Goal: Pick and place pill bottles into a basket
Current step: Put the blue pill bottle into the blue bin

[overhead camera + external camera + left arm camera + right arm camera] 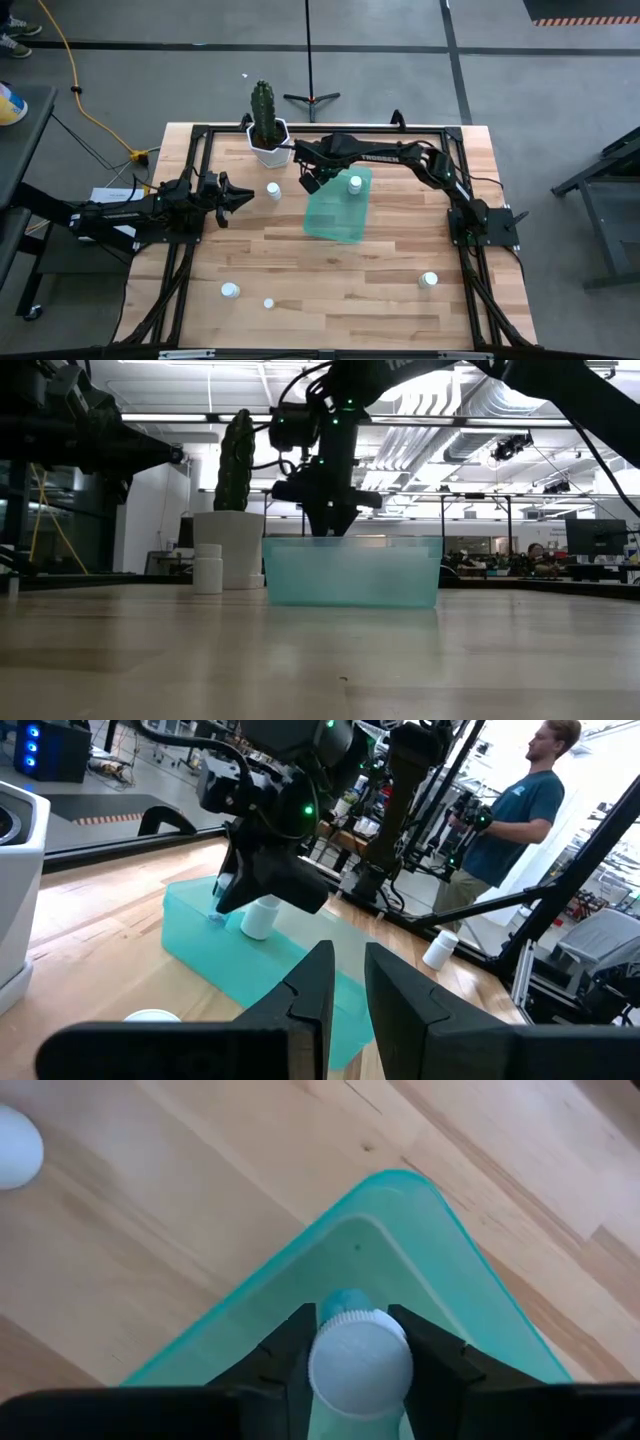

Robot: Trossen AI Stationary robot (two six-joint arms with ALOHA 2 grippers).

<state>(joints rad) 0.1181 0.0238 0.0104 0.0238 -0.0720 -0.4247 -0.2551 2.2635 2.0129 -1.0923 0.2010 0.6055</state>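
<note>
Right pincer (358, 1350) grasps a pill bottle (360, 1362) above the teal basket (333, 215). Left pincer (240, 196) waits, released, near another bottle (273, 190) on the worktop (330, 280).

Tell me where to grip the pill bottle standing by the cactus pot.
Grip the upright pill bottle across its round body, below the cap, coming level from the left gripper side. That side is clear, while the cactus pot crowds another.

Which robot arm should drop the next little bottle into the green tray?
The right. Its gripper already holds a pill bottle over the basket. The left gripper waits empty beside it.
</note>
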